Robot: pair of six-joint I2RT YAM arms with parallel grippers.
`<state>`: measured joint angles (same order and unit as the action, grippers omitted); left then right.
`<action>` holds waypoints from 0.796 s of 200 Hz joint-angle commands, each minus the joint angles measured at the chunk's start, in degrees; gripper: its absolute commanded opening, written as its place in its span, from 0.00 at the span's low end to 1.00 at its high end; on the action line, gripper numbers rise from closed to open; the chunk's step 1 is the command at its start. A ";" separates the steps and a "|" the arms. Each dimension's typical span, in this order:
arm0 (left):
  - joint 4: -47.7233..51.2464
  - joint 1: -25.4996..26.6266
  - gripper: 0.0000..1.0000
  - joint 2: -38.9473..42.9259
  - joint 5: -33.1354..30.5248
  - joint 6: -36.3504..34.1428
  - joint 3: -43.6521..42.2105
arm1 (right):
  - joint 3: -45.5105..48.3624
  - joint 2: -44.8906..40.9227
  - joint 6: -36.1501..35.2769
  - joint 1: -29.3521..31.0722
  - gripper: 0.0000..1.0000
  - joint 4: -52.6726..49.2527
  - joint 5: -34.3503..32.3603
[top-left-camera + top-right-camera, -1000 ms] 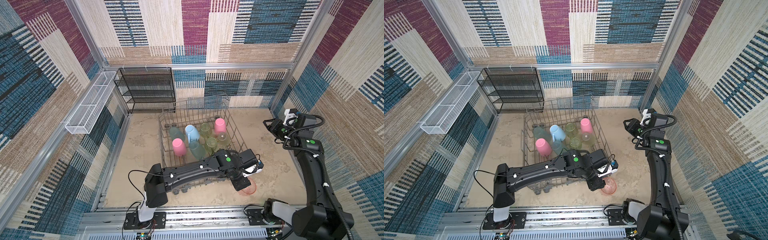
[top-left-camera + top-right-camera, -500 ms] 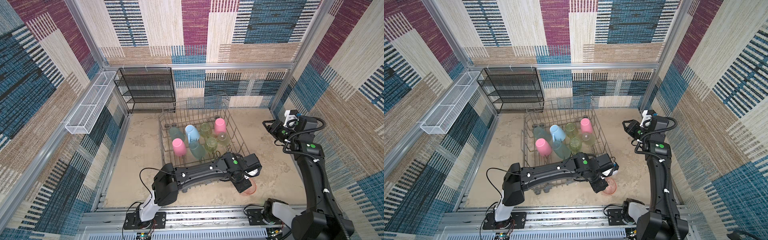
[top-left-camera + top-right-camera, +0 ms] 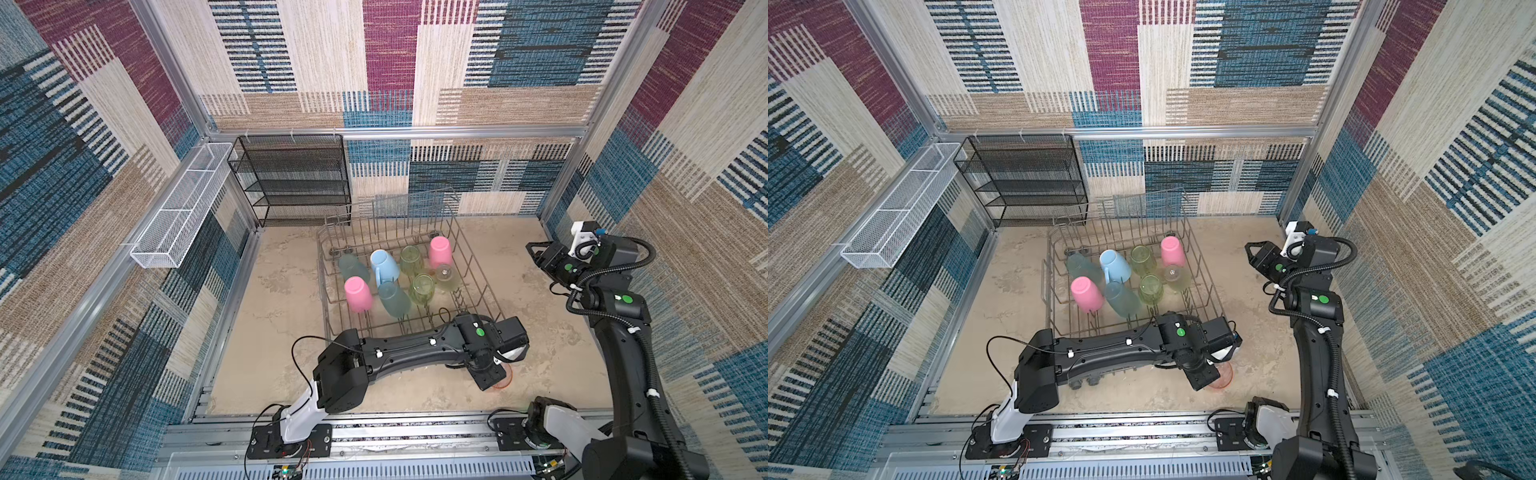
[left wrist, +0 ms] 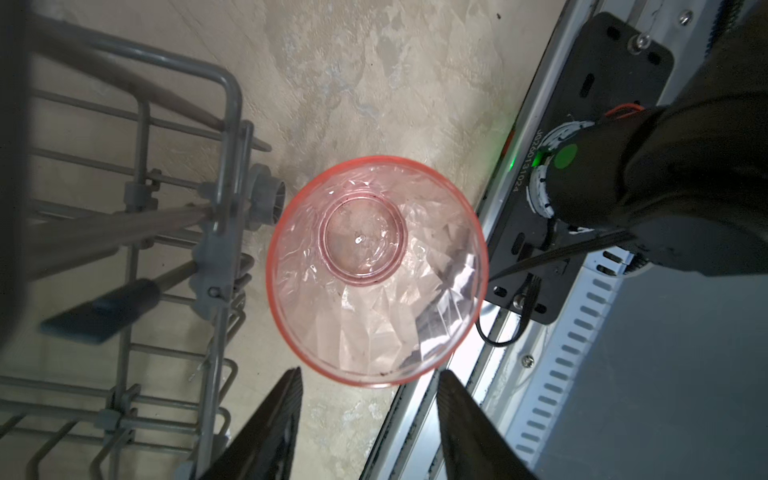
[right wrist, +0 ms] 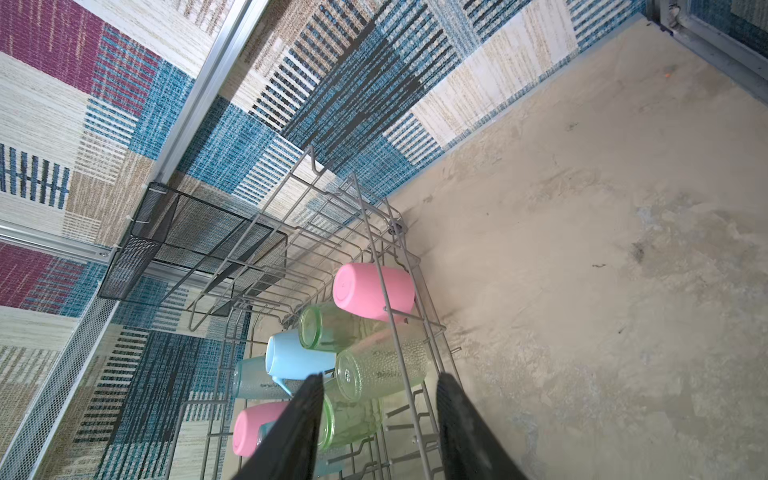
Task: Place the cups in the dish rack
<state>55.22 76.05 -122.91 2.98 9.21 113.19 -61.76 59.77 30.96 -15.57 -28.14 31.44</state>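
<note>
L gripper (image 4: 370,373): jaws apart, nothing held, tips just short of pink-orange cup (image 4: 376,270). Cup upright, mouth up, on tabletop (image 4: 374,62), just outside dish rack (image 4: 230,124), beside corner wheel (image 4: 266,205). R gripper (image 5: 380,376): fingers apart, empty, raised, well apart from rack. In rack, upended: light-blue mug (image 3: 384,264), pink tumblers (image 3: 357,293), yellow-green cups (image 3: 422,289), teal cups (image 3: 392,297).
</note>
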 commanded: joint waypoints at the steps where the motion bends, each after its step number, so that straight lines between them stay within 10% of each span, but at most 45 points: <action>1: 0.94 0.67 0.55 -0.29 -1.23 -1.03 1.29 | 0.19 -0.25 0.24 -0.03 0.47 1.71 0.42; 159: 5.11 3.44 0.55 -6.21 -1.40 -2.62 8.39 | 0.37 -0.09 0.42 0.01 0.47 2.56 1.25</action>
<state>58.54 79.24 -128.53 1.69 7.29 120.99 -61.47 59.99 30.98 -15.55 -27.64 31.92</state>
